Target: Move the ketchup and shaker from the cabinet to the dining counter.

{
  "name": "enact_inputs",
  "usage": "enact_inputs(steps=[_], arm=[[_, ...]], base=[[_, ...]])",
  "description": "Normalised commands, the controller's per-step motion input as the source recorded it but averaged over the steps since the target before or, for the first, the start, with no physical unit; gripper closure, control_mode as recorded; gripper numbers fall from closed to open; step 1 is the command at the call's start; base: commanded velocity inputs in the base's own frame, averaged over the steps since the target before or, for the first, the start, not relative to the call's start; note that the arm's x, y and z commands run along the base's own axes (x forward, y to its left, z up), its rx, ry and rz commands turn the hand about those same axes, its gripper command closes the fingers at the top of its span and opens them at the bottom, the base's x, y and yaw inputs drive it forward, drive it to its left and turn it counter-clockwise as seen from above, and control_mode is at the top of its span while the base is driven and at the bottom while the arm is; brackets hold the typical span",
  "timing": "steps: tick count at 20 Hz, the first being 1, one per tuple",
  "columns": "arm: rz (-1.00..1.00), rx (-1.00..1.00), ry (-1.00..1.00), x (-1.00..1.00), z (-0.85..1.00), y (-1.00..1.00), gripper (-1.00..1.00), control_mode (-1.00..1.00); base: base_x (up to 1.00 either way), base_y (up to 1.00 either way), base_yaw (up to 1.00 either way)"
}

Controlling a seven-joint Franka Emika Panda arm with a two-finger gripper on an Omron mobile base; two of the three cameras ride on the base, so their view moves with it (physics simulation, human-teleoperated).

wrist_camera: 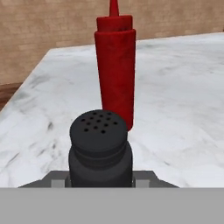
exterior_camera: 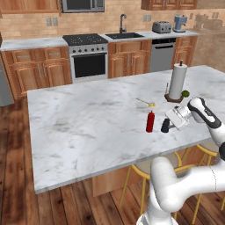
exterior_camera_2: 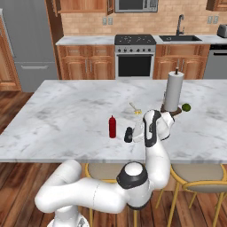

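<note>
The tool (exterior_camera: 168,126) pinched the black shaker (wrist_camera: 100,148) upright on the marble counter (exterior_camera: 88,118), beside the ketchup (exterior_camera: 150,121). Releasing gently and withdrawing straight back seemed wise.

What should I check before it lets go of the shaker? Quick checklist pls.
1. Shaker sits between the gripper fingers: ok.
2. Shaker is over the dining counter, well inside its edge: ok.
3. Shaker base is touching the marble: cannot tell, its bottom is hidden in the hand view and too small in the base views.
4. Shaker upright: ok.
5. Ketchup already stands upright on the counter, beside the shaker with a gap: ok.
6. Retreat path clear of the paper towel roll, which stands further back: ok, likely.
</note>
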Motion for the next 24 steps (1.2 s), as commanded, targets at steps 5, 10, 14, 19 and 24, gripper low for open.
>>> enact_inputs(steps=[5,10,14,19,24], arm=[[0.0,0.0,-0.07,0.16,-0.14,0.04,1.0,-1.0],[0.0,0.0,-0.08,0.18,-0.13,0.1,1.0,-1.0],[0.0,0.0,-0.1,0.09,-0.18,0.15,1.0,-1.0],[0.0,0.0,-0.08,0.08,-0.2,0.1,1.0,-1.0],[0.0,-0.03,-0.11,0.01,-0.27,0.11,1.0,-1.0]], base=[[0.0,0.0,0.0],[0.0,0.0,0.0],[0.0,0.0,0.0],[0.0,0.0,0.0],[0.0,0.0,0.0]])
